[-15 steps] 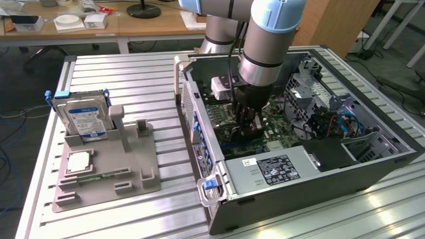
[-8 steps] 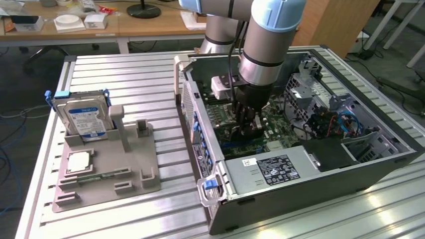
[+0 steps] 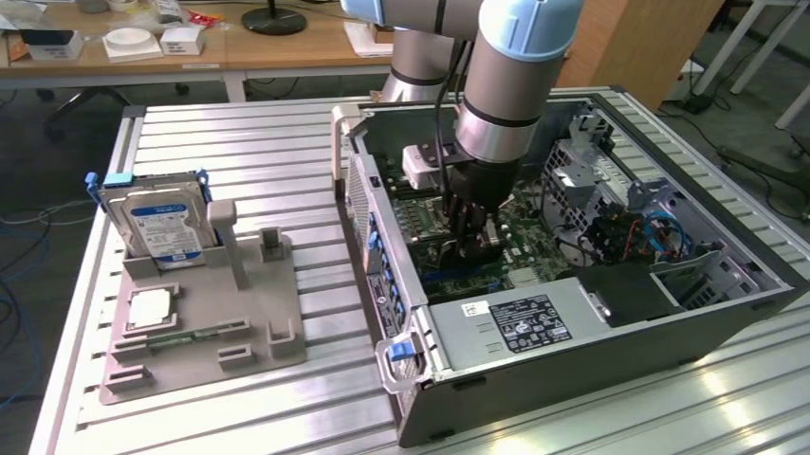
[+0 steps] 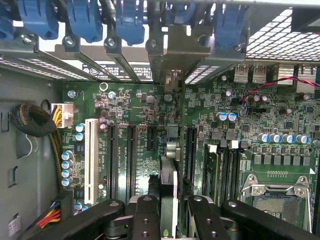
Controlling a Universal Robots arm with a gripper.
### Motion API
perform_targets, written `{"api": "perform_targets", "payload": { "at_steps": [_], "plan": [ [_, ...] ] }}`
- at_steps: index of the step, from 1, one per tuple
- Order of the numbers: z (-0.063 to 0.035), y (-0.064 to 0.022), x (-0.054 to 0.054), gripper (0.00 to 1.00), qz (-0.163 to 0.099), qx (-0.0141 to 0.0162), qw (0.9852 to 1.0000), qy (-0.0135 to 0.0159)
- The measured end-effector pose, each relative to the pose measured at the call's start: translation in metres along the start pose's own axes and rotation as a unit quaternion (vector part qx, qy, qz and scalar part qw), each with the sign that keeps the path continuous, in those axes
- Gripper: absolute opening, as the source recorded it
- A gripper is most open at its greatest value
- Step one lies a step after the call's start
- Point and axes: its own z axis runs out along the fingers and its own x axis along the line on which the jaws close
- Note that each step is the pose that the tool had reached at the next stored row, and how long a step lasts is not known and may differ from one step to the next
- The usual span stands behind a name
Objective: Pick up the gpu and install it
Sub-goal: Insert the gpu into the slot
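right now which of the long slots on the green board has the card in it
The black slot in line with the pincer: the card stands on edge in it, its metal bracket reaching the case's rear wall. The white slot and other black slots are bare.

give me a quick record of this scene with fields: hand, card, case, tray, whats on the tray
hand: hand low inside the open computer case, fingers shut on the gpu
gpu: held on edge over the motherboard, lined up with the expansion slots
case: lying on its side on the metal table, side panel off
tray: grey holder at the exterior view's left of the case
on tray: hard drive upright, CPU chip lying flat
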Motion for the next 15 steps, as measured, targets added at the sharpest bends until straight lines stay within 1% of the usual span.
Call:
{"api": "perform_targets", "payload": {
  "at_steps": [3,5,6,9,10,15],
  "plan": [
    [0.0001,0.0000,-0.0001,0.27,0.000,0.0001,1.0000,-0.0004],
    [0.0001,0.0000,-0.0001,0.27,0.000,0.0010,1.0000,-0.0012],
    [0.0001,0.0001,-0.0001,0.27,0.000,0.0020,1.0000,-0.0015],
    [0.0002,0.0001,0.0000,0.27,0.000,0.0077,1.0000,-0.0017],
    [0.0002,0.0001,-0.0001,0.27,0.000,0.0083,1.0000,-0.0018],
    [0.0003,0.0019,-0.0001,0.27,0.000,0.0084,1.0000,-0.0018]
  ]
}}
